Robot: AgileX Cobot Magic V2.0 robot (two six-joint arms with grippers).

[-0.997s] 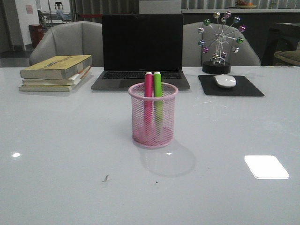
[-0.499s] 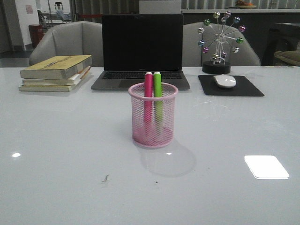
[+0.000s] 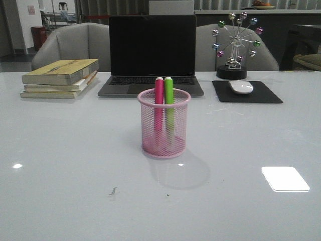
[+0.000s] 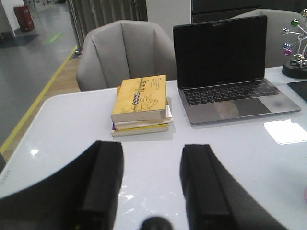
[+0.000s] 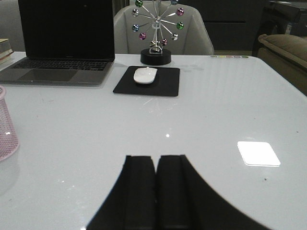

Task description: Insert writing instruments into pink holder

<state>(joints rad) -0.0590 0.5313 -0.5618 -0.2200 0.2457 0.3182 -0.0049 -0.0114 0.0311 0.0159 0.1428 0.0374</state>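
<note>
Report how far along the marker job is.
Done: the pink marker and the green marker stand upright inside the pink holder. In hand: nothing; the left gripper is open and empty, the right gripper shut on nothing. No other marker shows on the table, so nothing looks left.

The pink holder (image 3: 164, 124) stands upright on the white table (image 3: 70, 150), with the pink marker (image 3: 159, 98) and the green marker (image 3: 169, 98) upright inside, side by side. Behind it sit a laptop (image 3: 152, 52), stacked books (image 3: 60, 78) and a mouse (image 3: 241, 86) on a black pad
</note>
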